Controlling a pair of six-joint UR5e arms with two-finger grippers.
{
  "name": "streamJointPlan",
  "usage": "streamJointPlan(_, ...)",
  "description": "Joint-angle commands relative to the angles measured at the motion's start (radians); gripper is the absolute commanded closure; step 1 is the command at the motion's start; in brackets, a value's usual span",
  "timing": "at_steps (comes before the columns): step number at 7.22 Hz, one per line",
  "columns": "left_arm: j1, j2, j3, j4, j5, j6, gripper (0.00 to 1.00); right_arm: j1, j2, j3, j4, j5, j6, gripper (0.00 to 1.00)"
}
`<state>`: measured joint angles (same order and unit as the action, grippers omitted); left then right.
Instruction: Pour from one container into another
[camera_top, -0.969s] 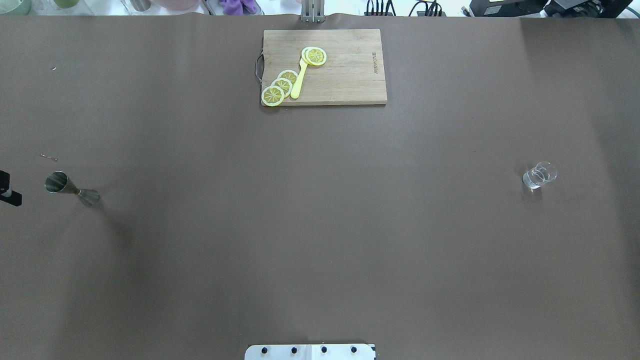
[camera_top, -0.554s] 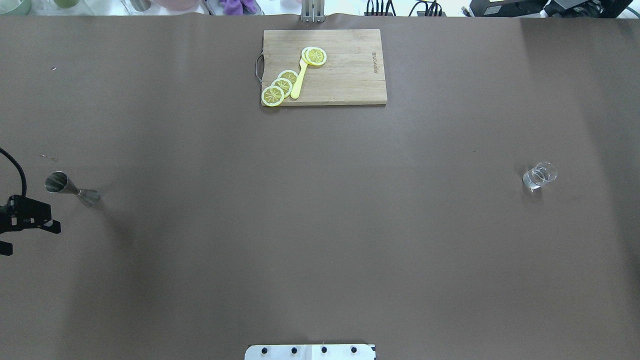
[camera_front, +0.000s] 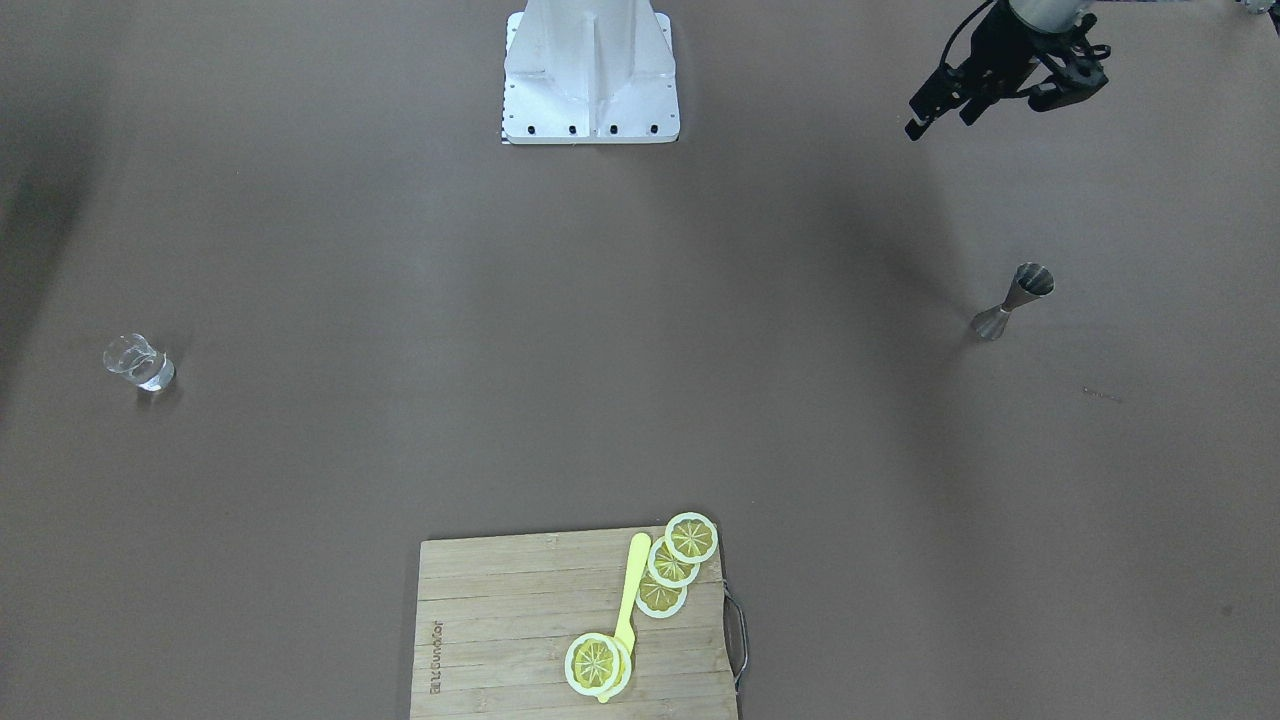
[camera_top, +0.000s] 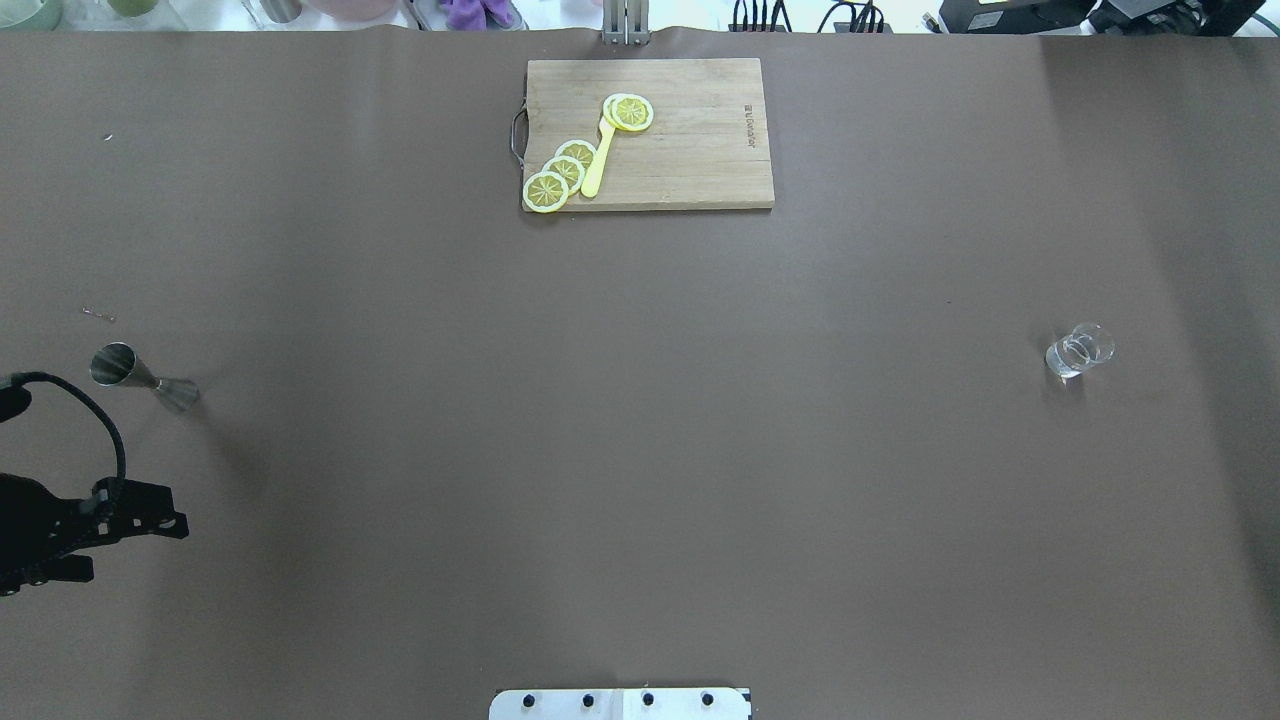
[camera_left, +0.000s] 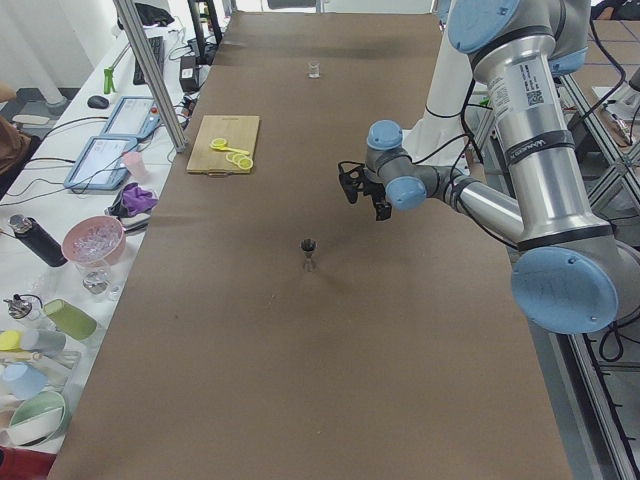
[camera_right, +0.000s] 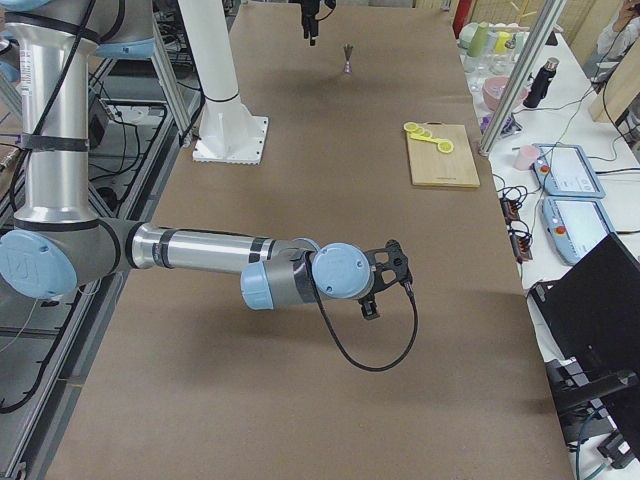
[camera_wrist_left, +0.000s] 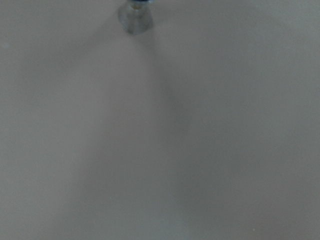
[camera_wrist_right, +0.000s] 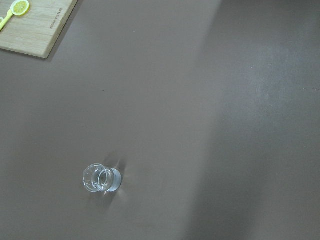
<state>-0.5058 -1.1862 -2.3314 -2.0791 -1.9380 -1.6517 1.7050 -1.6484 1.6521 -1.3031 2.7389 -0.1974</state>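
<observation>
The left gripper (camera_top: 138, 548) hangs empty, fingers spread, over the matte brown table (camera_top: 640, 450). It is near the jigger (camera_top: 140, 375), which stands upright at the table's left side: polished steel, two cones joined at a narrow waist. Well apart, at the right side, stands a small, clear, thick-based glass (camera_top: 1078, 351). The right gripper (camera_right: 385, 280) is spread too.
</observation>
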Motion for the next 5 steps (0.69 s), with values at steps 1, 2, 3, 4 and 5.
streamJointPlan(1,0.16,0.049,-0.051,0.004,0.254,-0.036,0.02,-0.001,0.013,-0.029,0.007,-0.001,0.006,0.0)
streamJointPlan(2,0.253,0.084,-0.049,0.008,0.454,-0.034,0.03,-0.001,0.015,-0.072,0.069,-0.001,0.006,0.0)
streamJointPlan(3,0.318,0.097,-0.039,0.013,0.634,-0.036,0.03,-0.001,0.015,-0.09,0.111,-0.004,0.006,0.0)
streamJointPlan(4,0.323,0.097,-0.014,0.011,0.698,-0.037,0.03,-0.001,0.015,-0.133,0.16,0.001,0.004,0.0)
streamJointPlan(5,0.323,0.096,0.025,0.001,0.779,-0.042,0.03,-0.001,0.015,-0.146,0.212,-0.011,0.006,0.0)
